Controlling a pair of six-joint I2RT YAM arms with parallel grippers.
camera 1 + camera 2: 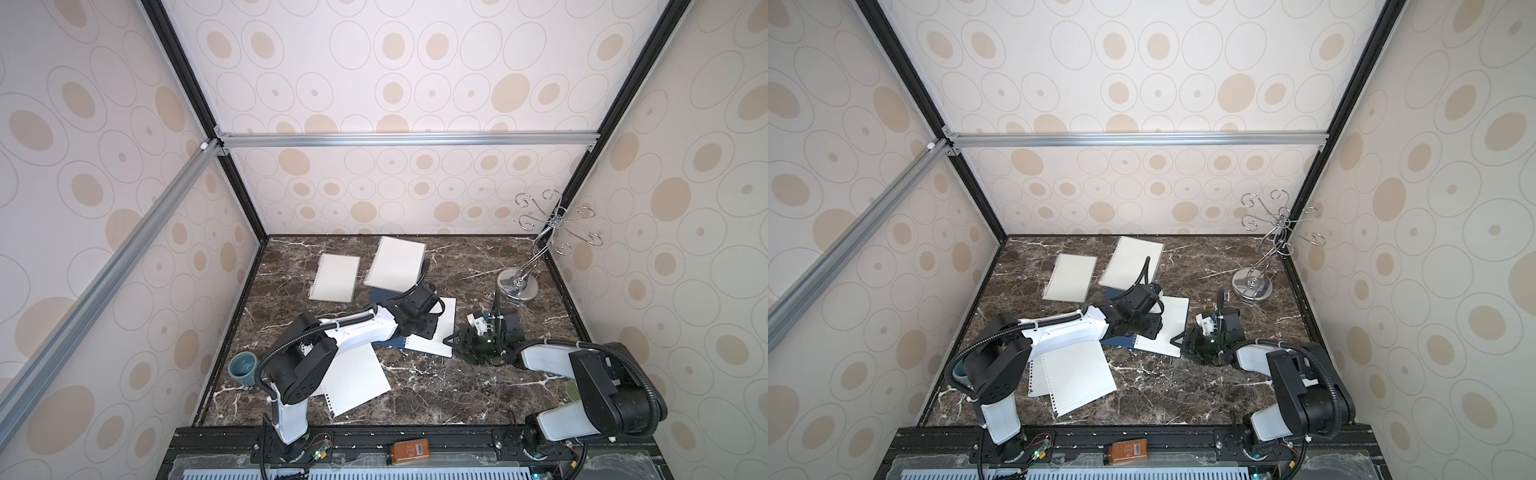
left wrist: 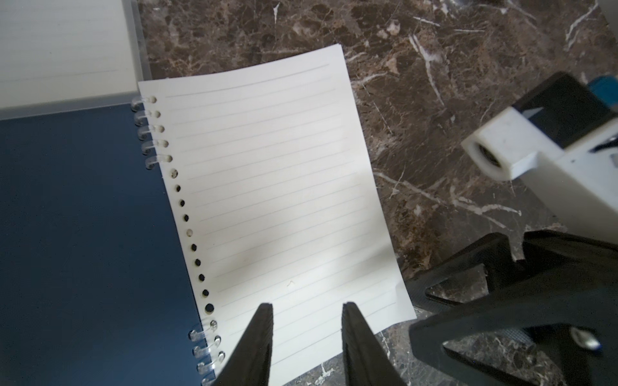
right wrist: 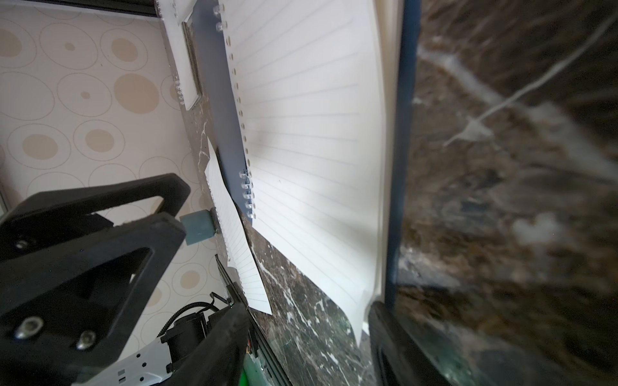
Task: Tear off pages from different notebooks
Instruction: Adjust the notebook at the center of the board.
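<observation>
Page (image 2: 274,187) under left hand (image 2: 307,309), jaws apart; right hand (image 1: 451,343) low beside it.

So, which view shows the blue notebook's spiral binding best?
The left wrist view: the spiral binding is close and sharp. The right wrist view shows it smaller; in both top views the left arm mostly hides it.

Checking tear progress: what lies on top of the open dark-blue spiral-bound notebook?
A white lined page, off the middle rings but hooked at both ends. A larger clear-covered white notebook overlaps the blue cover at a corner. The page hides the sheets beneath, except their edge.
</observation>
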